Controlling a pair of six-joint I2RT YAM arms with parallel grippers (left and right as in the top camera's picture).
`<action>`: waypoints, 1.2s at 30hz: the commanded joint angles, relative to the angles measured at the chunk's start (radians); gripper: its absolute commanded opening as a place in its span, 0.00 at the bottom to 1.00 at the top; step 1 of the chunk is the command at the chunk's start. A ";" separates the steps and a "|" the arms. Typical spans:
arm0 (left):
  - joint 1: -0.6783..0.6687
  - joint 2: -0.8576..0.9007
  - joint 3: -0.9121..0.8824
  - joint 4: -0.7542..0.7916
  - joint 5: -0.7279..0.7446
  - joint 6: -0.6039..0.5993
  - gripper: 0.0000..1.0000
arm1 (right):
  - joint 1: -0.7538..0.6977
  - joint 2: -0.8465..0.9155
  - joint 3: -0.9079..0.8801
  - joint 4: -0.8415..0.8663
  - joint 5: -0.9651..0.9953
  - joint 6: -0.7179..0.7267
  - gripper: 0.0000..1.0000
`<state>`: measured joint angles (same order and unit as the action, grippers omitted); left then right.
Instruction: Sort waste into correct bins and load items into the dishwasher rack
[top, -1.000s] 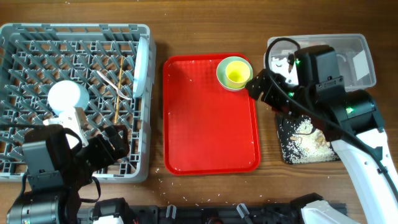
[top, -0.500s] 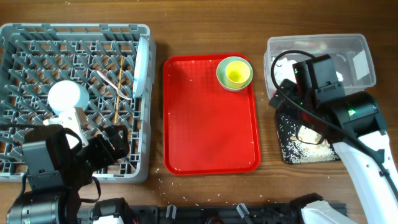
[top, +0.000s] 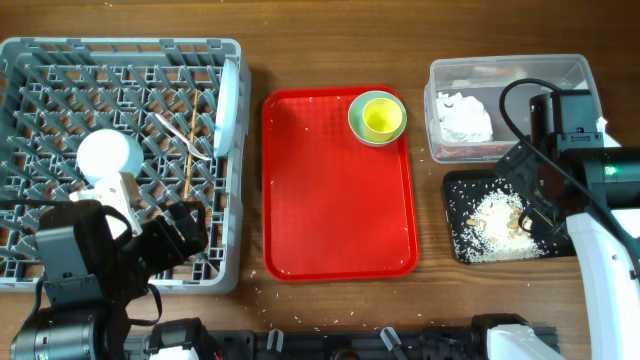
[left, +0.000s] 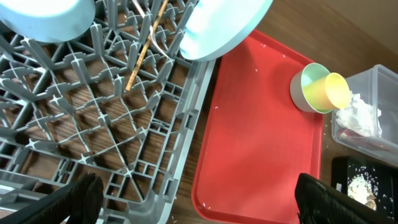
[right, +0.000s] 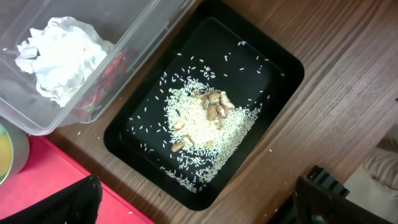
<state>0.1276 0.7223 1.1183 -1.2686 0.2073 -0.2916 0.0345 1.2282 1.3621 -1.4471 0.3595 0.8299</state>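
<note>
The grey dishwasher rack (top: 120, 45) holds an upturned pale blue bowl (top: 108, 155), an upright plate (top: 229, 105), chopsticks (top: 192, 150) and a white fork (top: 175, 128). A yellow-green cup (top: 378, 117) sits inside a pale green bowl (top: 355, 112) on the red tray. In the clear tub (top: 590, 100) lie the white napkin (right: 62, 53) and a red scrap (right: 109, 78). Rice and beige scraps (right: 202, 121) fill the black tray (right: 286, 62). My left gripper (left: 199, 205) hangs open above the rack's near right corner. My right gripper (right: 199, 205) is open and empty, high over the black tray's edge.
The red serving tray (top: 335, 220) lies between the rack and the bins. Loose rice grains (top: 300, 290) dot the wood along its front edge. A dark fixture runs along the table's near edge (top: 400, 345).
My right arm has pulled back from beside the cup to over the black tray, its jaws widening, uncovering the napkin in the tub. The left arm has not moved.
</note>
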 joint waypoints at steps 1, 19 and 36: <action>0.008 -0.002 0.002 0.003 0.001 -0.008 1.00 | -0.003 -0.014 0.005 0.000 -0.002 0.008 1.00; -0.051 0.003 0.002 0.098 0.698 -0.214 0.95 | -0.003 -0.014 0.005 0.082 -0.002 0.008 1.00; -0.799 0.526 0.336 0.185 -0.043 -0.240 1.00 | -0.003 -0.008 0.005 0.087 -0.002 0.009 1.00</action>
<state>-0.6147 1.1786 1.3060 -1.0359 0.4770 -0.5323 0.0345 1.2282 1.3621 -1.3621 0.3595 0.8299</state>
